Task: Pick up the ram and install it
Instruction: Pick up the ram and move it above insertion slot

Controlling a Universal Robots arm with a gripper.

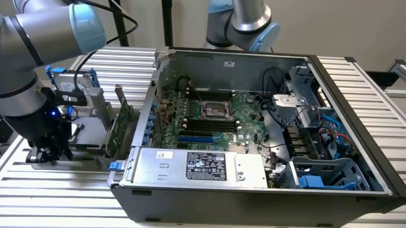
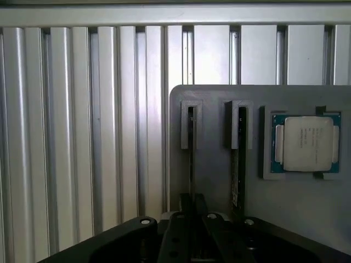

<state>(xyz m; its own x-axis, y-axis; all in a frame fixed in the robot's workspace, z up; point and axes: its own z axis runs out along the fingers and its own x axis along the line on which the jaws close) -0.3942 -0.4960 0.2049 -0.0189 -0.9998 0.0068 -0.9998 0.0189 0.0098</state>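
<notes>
Hand [image 2: 193, 207] above ram [image 2: 191, 159] standing edge-up in grey holder [image 2: 214, 181]; cannot tell its grip state. Ram probably light, stiff, fragile; best pinched across flat faces.

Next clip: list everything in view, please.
computer case: one, black-grey, open, table centre
motherboard: one, green, inside case
power supply: one, silver, case's near edge
hard drive: one, silver, blue rails, the exterior view's left
expansion card: one, green, upright beside case
holder: one, grey, on table
processor: one, silver-green, holder pocket
ram: two, dark edge-on, holder slots
table: one, silver, slatted
arm: one, grey-blue, over holder
second arm: one, grey-blue, behind case
claw: one, black, over holder beside ram
</notes>
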